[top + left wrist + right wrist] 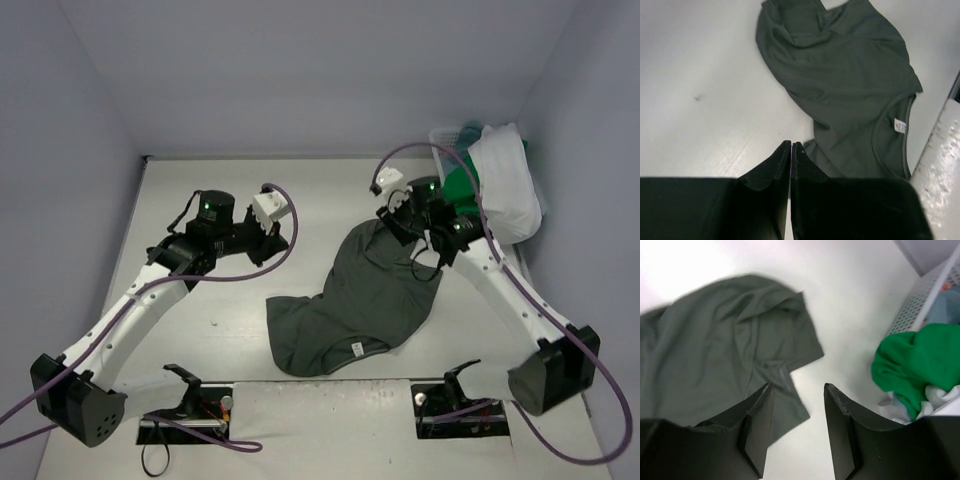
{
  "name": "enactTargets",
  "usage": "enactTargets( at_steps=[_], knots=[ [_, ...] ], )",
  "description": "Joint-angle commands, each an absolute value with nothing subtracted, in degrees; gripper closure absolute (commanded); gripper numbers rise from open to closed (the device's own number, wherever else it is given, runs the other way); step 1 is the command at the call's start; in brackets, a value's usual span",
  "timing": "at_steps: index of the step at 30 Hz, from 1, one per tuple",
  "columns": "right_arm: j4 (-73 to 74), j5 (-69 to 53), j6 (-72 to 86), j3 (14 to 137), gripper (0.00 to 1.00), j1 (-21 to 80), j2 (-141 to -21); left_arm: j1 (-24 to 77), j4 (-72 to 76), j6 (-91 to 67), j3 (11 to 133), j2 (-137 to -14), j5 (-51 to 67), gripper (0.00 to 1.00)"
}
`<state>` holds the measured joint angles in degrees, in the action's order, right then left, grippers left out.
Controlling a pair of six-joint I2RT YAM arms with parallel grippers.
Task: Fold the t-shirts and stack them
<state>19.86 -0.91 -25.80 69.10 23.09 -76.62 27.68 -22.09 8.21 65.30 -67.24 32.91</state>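
Observation:
A dark grey-green t-shirt point(355, 300) lies crumpled on the table, collar toward the near edge; it also shows in the left wrist view point(840, 75) and the right wrist view point(715, 350). My right gripper point(397, 220) point(799, 386) is open and empty, over the shirt's far sleeve edge. My left gripper point(280, 240) point(791, 145) is shut and empty, left of the shirt. A white t-shirt point(505, 185), a bright green one point(460, 187) point(912, 360) and a dull teal-blue one point(944, 302) hang out of the basket.
The white lattice basket point(445, 140) point(920, 305) stands at the far right corner against the wall. Walls close the table at the back and both sides. The arm bases and their mounting plates point(185, 425) are at the near edge.

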Motion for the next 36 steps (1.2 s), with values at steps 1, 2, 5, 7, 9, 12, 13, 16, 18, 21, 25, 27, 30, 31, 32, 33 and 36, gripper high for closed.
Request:
enactTargets(
  at_steps=[1, 2, 5, 7, 9, 12, 13, 16, 18, 21, 25, 27, 30, 31, 32, 33, 36],
  knots=[
    [27.2, 1.0, -32.4, 60.8, 0.59, 26.4, -73.4, 28.0, -25.0, 9.9, 63.6, -64.2, 36.3, 1.00],
    [27.4, 2.1, -33.9, 55.4, 0.59, 27.1, -72.8, 28.3, -25.7, 10.8, 61.9, -63.1, 36.6, 1.00],
    [27.3, 5.1, -40.7, 47.2, 0.58, 29.5, -70.0, 28.7, -27.5, 12.6, 58.6, -61.5, 36.3, 1.00],
    [27.3, 5.3, -43.9, 42.6, 0.57, 30.6, -67.2, 28.8, -28.4, 13.4, 57.2, -60.7, 35.6, 0.94],
    [27.3, 6.1, -46.6, 40.1, 0.55, 31.0, -64.0, 28.9, -29.4, 15.0, 56.2, -60.2, 34.5, 0.79],
    [27.7, 9.0, -52.0, 38.1, 0.52, 31.0, -61.1, 29.1, -30.7, 16.1, 55.2, -59.6, 33.2, 0.65],
    [27.7, 9.4, -54.0, 37.0, 0.50, 31.0, -60.3, 29.0, -30.8, 16.3, 55.1, -59.4, 32.9, 0.62],
    [27.9, 9.4, -57.9, 35.3, 0.48, 31.0, -57.7, 29.0, -30.9, 16.6, 54.8, -59.2, 31.7, 0.56],
    [28.2, 9.4, -59.1, 34.5, 0.47, 31.2, -56.3, 28.8, -31.0, 16.7, 54.4, -59.2, 31.8, 0.53],
    [28.4, 9.6, -61.3, 33.2, 0.46, 31.3, -56.5, 28.6, -30.5, 16.8, 53.0, -58.7, 31.9, 0.46],
    [28.3, 6.2, -61.9, 33.4, 0.44, 32.0, -59.1, 28.5, -29.6, 17.6, 51.5, -59.1, 31.3, 0.40],
    [28.1, 4.1, -62.4, 34.5, 0.39, 33.7, -59.9, 28.5, -29.4, 18.0, 51.5, -59.3, 30.7, 0.39],
    [27.9, 2.1, -62.7, 36.6, 0.30, 37.2, -60.8, 28.5, -29.3, 19.1, 51.6, -59.8, 29.1, 0.39],
    [27.9, 1.8, -62.4, 37.1, 0.29, 38.4, -61.4, 28.5, -29.2, 19.4, 51.6, -59.9, 28.7, 0.39],
    [27.9, 1.6, -62.1, 37.6, 0.29, 39.6, -62.5, 28.4, -29.1, 19.5, 51.5, -59.9, 28.6, 0.39],
    [27.9, 1.6, -61.8, 38.1, 0.29, 42.6, -63.1, 28.4, -29.1, 19.6, 51.3, -60.0, 28.5, 0.39],
    [28.0, 0.8, -61.4, 38.9, 0.27, 45.6, -65.3, 27.9, -28.2, 19.9, 50.2, -59.7, 28.2, 0.39]
  ],
)
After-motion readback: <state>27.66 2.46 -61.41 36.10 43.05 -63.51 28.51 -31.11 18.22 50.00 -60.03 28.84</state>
